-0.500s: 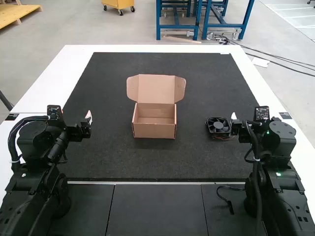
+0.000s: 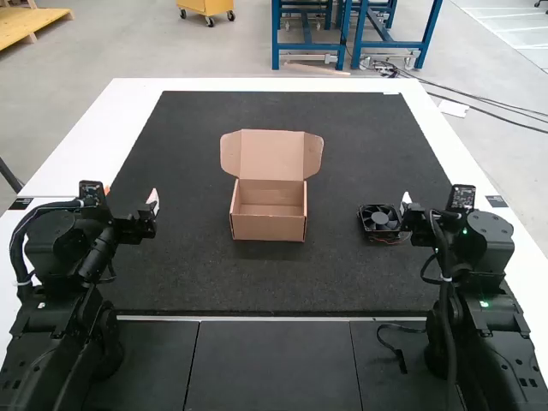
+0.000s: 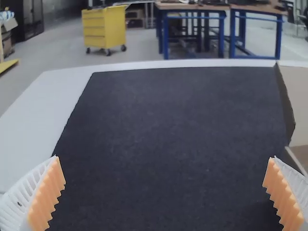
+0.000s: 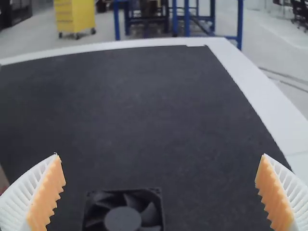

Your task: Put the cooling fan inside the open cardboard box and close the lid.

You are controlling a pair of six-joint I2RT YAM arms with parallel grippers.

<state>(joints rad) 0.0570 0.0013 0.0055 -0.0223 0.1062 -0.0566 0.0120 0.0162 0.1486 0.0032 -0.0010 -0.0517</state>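
The open cardboard box (image 2: pixel 268 211) stands at the middle of the black mat, its lid (image 2: pixel 271 155) raised at the back. A black cooling fan (image 2: pixel 380 220) lies flat on the mat to the box's right. My right gripper (image 2: pixel 406 211) is open just right of the fan. In the right wrist view the fan (image 4: pixel 123 212) lies low between the spread orange pads (image 4: pixel 45 191), nearer one finger, and the right gripper (image 4: pixel 159 197) holds nothing. My left gripper (image 2: pixel 151 211) is open at the mat's left side. In the left wrist view the left gripper (image 3: pixel 163 202) frames bare mat, with the box wall (image 3: pixel 288 108) off to one side.
The black mat (image 2: pixel 197 265) covers most of the white table (image 2: pixel 77 141). Bare mat lies between the left gripper and the box. A thin cable (image 2: pixel 394 241) trails from the fan toward the table's front.
Both wrists have shifted slightly outward, by a few pixels. The box and the fan lie where they were.
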